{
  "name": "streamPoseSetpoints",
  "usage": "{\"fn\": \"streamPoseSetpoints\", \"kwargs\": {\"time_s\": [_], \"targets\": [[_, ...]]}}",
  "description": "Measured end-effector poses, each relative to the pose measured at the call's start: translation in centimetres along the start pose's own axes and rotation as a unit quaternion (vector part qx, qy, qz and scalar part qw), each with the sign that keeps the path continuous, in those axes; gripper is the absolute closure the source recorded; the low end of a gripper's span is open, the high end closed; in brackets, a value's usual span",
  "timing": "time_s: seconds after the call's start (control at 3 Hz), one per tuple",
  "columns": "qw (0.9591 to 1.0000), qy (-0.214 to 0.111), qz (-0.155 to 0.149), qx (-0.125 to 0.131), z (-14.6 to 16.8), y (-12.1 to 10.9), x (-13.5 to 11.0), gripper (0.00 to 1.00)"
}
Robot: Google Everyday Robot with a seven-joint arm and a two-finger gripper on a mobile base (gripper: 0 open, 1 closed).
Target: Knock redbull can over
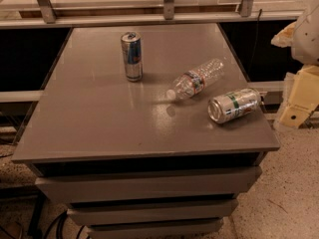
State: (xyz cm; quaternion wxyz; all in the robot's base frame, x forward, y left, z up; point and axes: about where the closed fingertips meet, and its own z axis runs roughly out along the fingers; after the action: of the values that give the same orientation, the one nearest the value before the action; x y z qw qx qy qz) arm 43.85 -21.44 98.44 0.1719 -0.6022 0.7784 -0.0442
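Note:
The redbull can (132,56) stands upright on the grey table top (99,118), at the back and left of the middle. It is slim, with blue and silver panels and a silver top. My gripper (299,101) shows as cream-coloured parts at the right edge of the view, beyond the table's right side and far from the can. It holds nothing that I can see.
A clear plastic bottle (195,79) lies on its side right of the redbull can. A wider silver-and-green can (234,105) lies on its side near the table's right front corner. Drawers (149,185) sit under the top. A metal rail (164,14) runs behind the table.

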Motion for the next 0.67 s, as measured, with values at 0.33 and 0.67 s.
{"fn": "streamPoseSetpoints", "kwargs": {"time_s": [0.33,0.67], "targets": [[1.0000,0.000,0.000,0.001,-0.03,-0.01,-0.04,0.00],[0.9999,-0.005,-0.011,-0.006,0.59,-0.38,-1.01,0.00]]}}
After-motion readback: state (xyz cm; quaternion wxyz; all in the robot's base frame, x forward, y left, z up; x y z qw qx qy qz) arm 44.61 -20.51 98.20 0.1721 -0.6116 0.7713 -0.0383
